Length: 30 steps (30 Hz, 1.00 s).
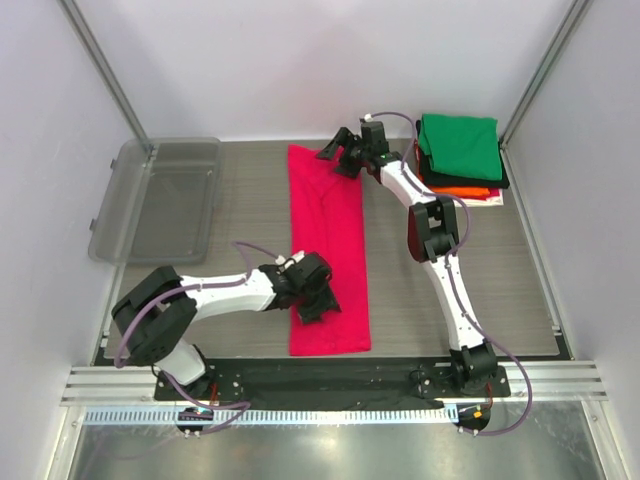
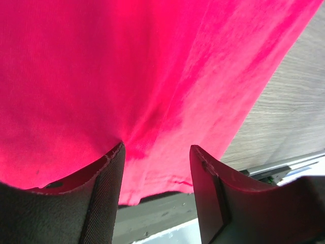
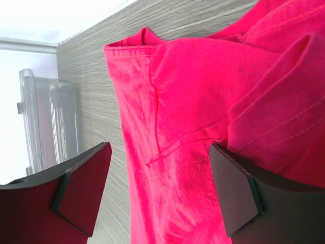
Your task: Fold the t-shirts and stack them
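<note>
Wood-grain bench (image 1: 240,215), near to far: my left claw (image 1: 318,305), spread, on crimson-pink t-shirt (image 1: 335,225) near end; shirt folded into a long strip, mid-bench; my right claw (image 1: 335,160), spread, over its far end; stacked t-shirts (image 1: 460,150), far-right corner.

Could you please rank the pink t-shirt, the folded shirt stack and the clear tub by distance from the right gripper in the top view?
1. Pink t-shirt, its far end under the right gripper.
2. Folded shirt stack, far right corner.
3. Clear tub, far left.

Crimson-pink t-shirt (image 1: 328,250) folded into a long strip mid-table, green-topped folded stack (image 1: 460,152) at far right
</note>
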Each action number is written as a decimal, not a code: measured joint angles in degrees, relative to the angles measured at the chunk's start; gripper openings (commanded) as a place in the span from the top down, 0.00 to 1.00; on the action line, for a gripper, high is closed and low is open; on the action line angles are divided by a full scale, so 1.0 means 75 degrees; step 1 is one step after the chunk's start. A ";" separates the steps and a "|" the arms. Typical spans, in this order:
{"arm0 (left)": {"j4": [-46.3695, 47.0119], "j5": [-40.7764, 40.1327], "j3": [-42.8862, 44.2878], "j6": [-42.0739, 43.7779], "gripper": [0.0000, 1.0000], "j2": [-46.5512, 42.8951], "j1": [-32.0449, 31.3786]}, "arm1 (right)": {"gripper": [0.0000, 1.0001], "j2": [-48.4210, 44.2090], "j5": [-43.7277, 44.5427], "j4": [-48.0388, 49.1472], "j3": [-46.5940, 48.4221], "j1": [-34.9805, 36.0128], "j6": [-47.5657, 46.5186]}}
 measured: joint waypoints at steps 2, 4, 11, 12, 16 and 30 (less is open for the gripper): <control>-0.0303 -0.0009 0.0160 0.0067 0.43 -0.0003 -0.0015 | 0.12 -0.0070 -0.0073 0.0146 -0.0152 -0.0009 -0.0035; -0.0784 -0.0082 0.0487 0.0221 0.42 -0.0038 -0.0070 | 0.09 -0.0140 -0.0105 0.0201 -0.0242 -0.0009 -0.0119; -0.2363 -0.1087 0.2142 0.0918 0.36 -0.0743 -0.0557 | 0.00 -0.0854 -0.0178 -0.0379 -0.0839 -0.0009 -0.0551; -0.2506 -0.1247 0.2168 0.1000 0.36 -0.1032 -0.0600 | 0.00 -0.1090 -0.0187 -0.0440 -0.1087 -0.0015 -0.0595; -0.2975 -0.1798 0.1836 0.1218 0.36 -0.2218 -0.0632 | 0.00 -0.3063 0.0006 -0.0889 -0.3171 -0.0023 -0.0868; -0.2946 -0.2206 -0.1562 0.1148 0.42 -0.4978 -0.0618 | 0.24 -1.1663 0.2075 -0.1655 -1.3199 0.2372 -0.0289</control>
